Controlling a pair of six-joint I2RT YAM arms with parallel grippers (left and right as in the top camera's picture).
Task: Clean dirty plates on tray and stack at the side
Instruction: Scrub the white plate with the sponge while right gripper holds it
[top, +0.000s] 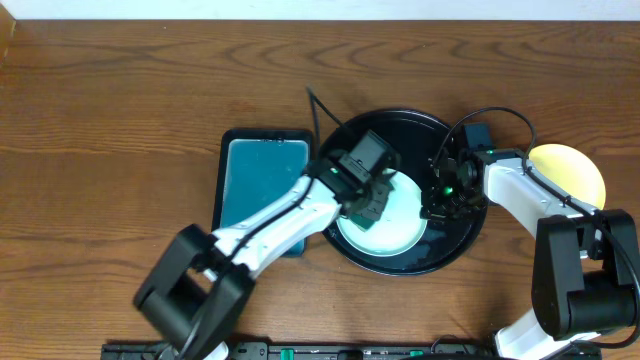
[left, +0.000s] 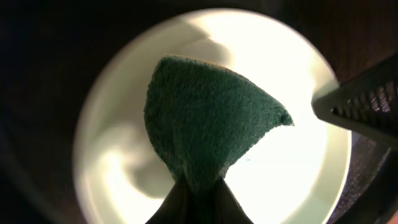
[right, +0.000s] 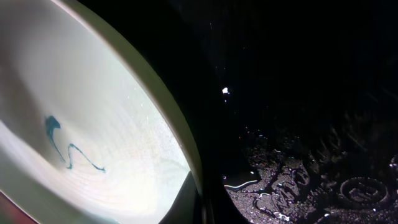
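A pale mint-blue plate (top: 395, 228) lies in the round black tray (top: 400, 125). My left gripper (top: 368, 205) hangs over it, shut on a green sponge (left: 205, 118) whose tip points down at the plate (left: 298, 168). At the plate's right rim my right gripper (top: 437, 205) is shut, one finger inside the rim and one outside (right: 202, 202). In the right wrist view the plate (right: 93, 112) carries a thin teal squiggle (right: 68, 152). A pale yellow plate (top: 572, 172) lies on the table right of the tray, partly under the right arm.
A rectangular black tray with a teal inside (top: 258, 180) stands just left of the round tray, under the left arm. The round tray's floor (right: 298, 180) is wet with droplets. Bare wooden table (top: 110, 120) stretches to the left and back.
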